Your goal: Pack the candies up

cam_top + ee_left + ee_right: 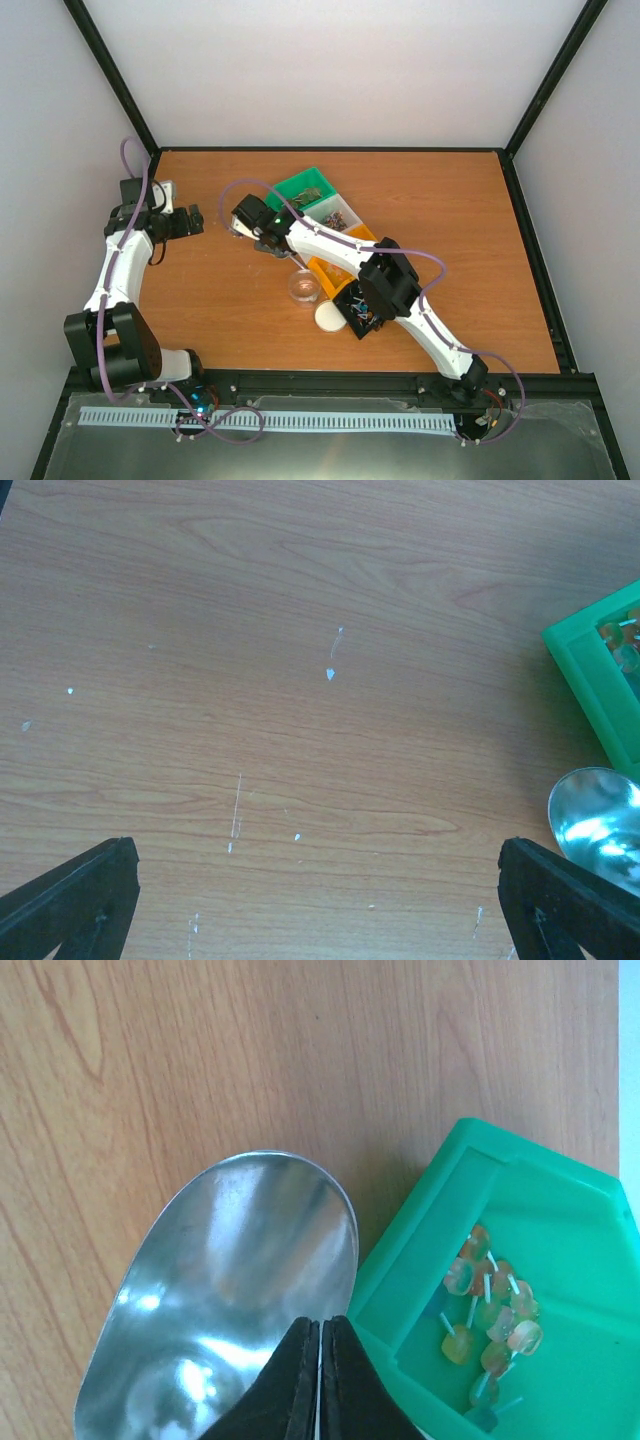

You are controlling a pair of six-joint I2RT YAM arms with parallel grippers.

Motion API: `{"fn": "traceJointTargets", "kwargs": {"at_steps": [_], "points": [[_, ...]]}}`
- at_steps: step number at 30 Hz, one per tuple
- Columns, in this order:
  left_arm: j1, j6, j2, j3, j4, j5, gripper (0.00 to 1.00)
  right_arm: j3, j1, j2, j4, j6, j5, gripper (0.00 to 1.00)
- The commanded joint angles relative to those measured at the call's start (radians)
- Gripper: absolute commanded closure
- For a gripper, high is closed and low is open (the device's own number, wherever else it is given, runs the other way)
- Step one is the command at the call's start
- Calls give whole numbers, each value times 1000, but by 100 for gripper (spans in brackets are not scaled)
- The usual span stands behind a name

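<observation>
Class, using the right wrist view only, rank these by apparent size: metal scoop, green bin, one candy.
Largest, tied: metal scoop and green bin. The scoop sits nearer the camera and the frame crops the bin, so neither is ranked first.
Smallest: candy, clearly.

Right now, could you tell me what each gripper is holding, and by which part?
The right gripper is shut above the scoop, holding nothing; the left gripper is open, holding nothing.
</observation>
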Motion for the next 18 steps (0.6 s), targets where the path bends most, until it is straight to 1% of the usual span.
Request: {"fn": "traceJointTargets", "kwargs": {"at_steps": [1, 11, 14, 16, 18], "points": [[6, -11, 8, 24, 12, 1, 0, 28, 9, -23, 22, 54, -35, 97], [6, 38, 7, 82, 7, 63, 0, 43, -31, -107, 90, 214, -156, 97], [5, 45, 0, 88, 11, 60, 0, 54, -42, -113, 82, 238, -198, 97], [5, 47, -4, 87, 11, 61, 0, 85, -44, -98, 37, 230, -232, 97], [6, 49, -7, 83, 12, 61, 0, 129, -44, -65, -34, 227, -253, 78]]}}
